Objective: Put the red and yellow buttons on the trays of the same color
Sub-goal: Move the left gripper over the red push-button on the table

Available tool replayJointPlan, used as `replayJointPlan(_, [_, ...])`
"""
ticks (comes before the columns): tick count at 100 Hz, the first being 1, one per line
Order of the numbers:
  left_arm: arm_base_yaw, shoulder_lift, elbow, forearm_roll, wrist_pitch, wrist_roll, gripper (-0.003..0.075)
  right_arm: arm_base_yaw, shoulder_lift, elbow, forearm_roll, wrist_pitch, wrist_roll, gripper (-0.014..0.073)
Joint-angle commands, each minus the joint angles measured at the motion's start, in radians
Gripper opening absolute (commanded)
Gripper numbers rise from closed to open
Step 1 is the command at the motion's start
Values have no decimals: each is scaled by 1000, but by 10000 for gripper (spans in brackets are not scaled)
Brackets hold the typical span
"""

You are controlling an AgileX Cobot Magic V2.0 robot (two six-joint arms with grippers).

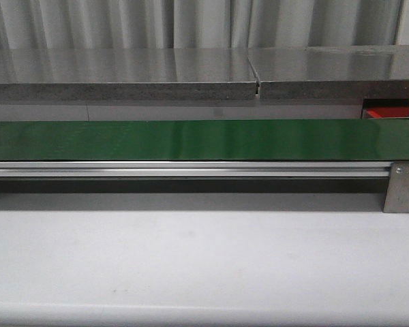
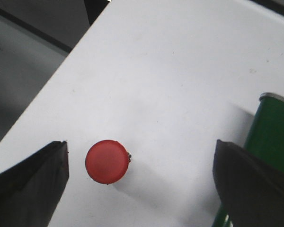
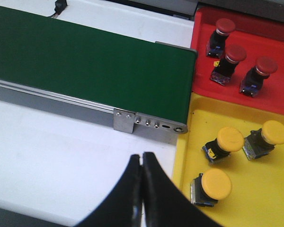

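i count three round dark-red buttons [image 3: 236,60] on the bright red flat tray [image 3: 279,97] upper right, three yellow ones sorted too, one red button [image 2: 107,161] left on the white desk [image 2: 170,85] between my left gripper's [image 2: 141,163] released jaws, right gripper's [image 3: 142,165] clenched.

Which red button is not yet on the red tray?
The red button standing alone on the white table between the open left gripper fingers; the other three already lie on the red tray.
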Motion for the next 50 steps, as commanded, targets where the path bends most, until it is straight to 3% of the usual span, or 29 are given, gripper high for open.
replayJointPlan(1, [1,-8,-30,-1,-53,-1,606,0,-1,-23,22,-54,-6,-118])
replayJointPlan(50, [35,101,-30,16,-102,-1,606,0,-1,-23,22,-54,-6,-118])
